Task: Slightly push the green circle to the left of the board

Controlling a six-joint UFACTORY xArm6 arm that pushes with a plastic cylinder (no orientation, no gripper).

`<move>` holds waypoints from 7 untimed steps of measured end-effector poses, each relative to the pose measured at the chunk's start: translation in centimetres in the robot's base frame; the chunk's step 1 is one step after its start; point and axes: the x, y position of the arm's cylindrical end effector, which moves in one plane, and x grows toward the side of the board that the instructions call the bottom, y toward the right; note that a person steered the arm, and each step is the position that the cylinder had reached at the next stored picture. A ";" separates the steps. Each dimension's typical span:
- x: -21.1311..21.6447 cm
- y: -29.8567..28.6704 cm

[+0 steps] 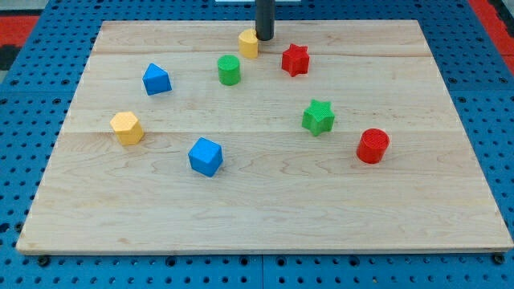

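Note:
The green circle (229, 70) is a short green cylinder standing on the wooden board (265, 217), near the view's top, a little left of centre. My tip (264, 37) is the lower end of a dark rod coming down from the view's top edge. It stands above and to the right of the green circle, apart from it. The tip is right next to a small yellow block (249, 43), on that block's right side; I cannot tell if they touch.
A red star (295, 59) lies right of the tip. A green star (319, 117) and a red cylinder (373, 146) lie at the right. A blue block (157, 79), a yellow hexagon (127, 128) and a blue cube (206, 156) lie at the left.

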 end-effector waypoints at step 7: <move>16.1 2.8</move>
